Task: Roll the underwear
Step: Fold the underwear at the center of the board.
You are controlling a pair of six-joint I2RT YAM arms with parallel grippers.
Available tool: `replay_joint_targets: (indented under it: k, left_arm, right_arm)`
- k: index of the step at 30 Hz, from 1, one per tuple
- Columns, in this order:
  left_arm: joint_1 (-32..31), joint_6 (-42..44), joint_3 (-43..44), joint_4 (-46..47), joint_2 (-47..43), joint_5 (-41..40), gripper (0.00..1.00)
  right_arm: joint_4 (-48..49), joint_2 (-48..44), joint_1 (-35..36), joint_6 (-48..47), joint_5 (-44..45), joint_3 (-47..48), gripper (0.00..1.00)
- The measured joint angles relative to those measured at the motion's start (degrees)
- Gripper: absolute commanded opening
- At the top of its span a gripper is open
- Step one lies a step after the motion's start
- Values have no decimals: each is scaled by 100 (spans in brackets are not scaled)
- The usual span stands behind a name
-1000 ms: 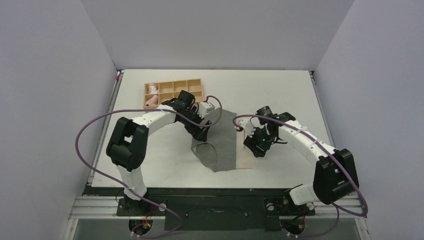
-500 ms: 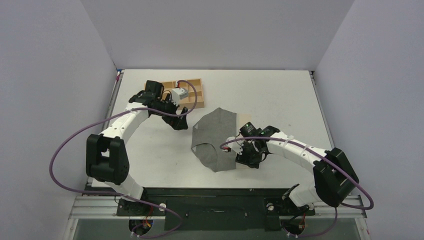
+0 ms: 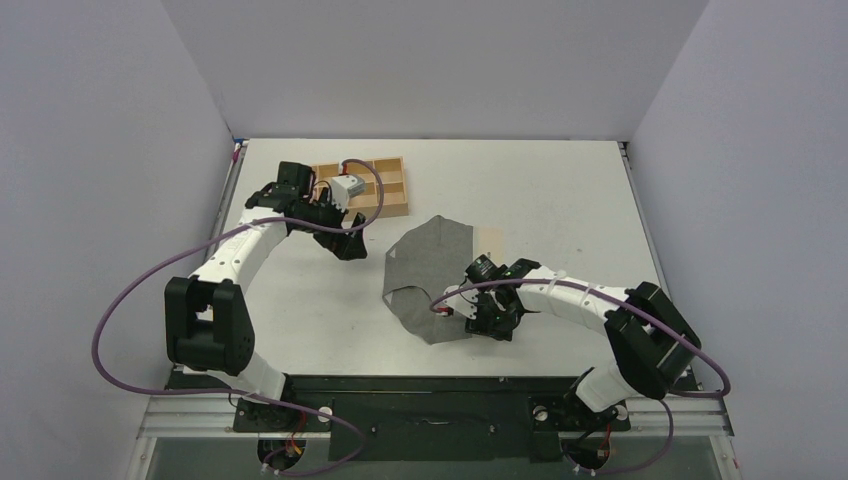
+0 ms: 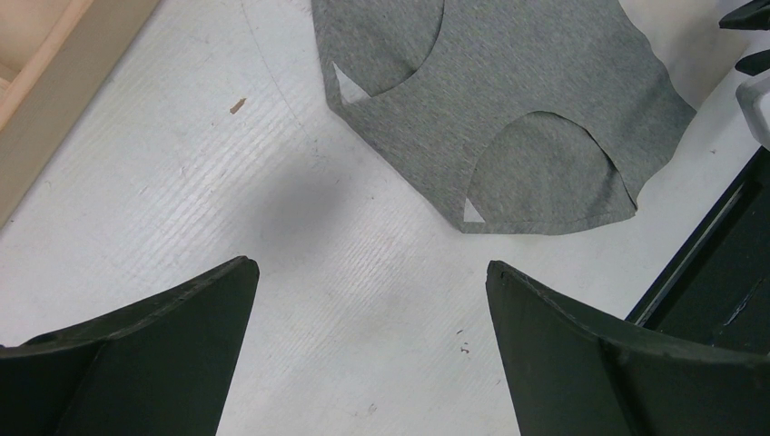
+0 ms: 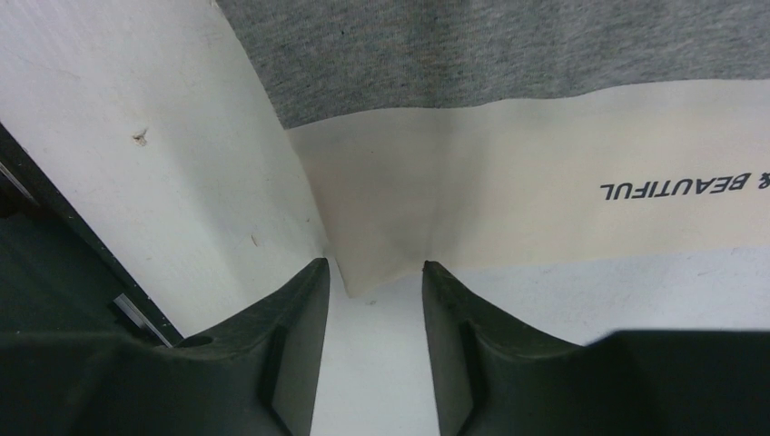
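Note:
The underwear [image 3: 430, 275] lies flat mid-table, dark grey with a pale beige waistband [image 3: 489, 241] along its right edge. My right gripper [image 3: 483, 326] is low at the garment's near right corner. In the right wrist view the gripper [image 5: 368, 270] is narrowly open, and the corner of the beige waistband [image 5: 545, 182] sits between its tips with grey fabric [image 5: 499, 45] beyond. My left gripper [image 3: 352, 245] is wide open and empty, left of the underwear. In the left wrist view the gripper [image 4: 372, 272] hangs over bare table, with the underwear [image 4: 518, 100] ahead of it.
A wooden compartment tray [image 3: 385, 190] stands at the back left, partly covered by the left arm; its edge shows in the left wrist view [image 4: 54, 82]. The table's dark front edge [image 5: 36, 236] is close to the right gripper.
My left arm has let go of the underwear and swung back left toward the tray. My right gripper has moved nearer and down to the waistband's near corner.

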Motion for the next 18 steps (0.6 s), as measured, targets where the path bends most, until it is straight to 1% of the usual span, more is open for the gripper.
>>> replay_joint_targets:
  k: [2,3,4,5,7,14,18]
  left_arm:
    - [0,17,0,-2,2,0,97]
    - [0,33,0,-2,2,-2,97]
    - [0,44,0,-7,2,-2,97]
    - [0,46,-2,-4,2,-4,97]
    - [7,44,-28,22,2,-4,97]
    - [258,26,-608,232,-76,17,97]
    - [297,-22,-1189,509,-448,46,97]
  right_arm:
    - [9,22,20,0,9,0,26]
    - [11,46,28,0,13,0,19]
    - [13,79,42,2,15,0,15]
    - [9,118,52,-4,15,0,8]
    - [-17,195,52,-11,15,17,0]
    - [-317,302,50,2,-140,293,0]
    - [-688,304,-17,2,-385,715,0]
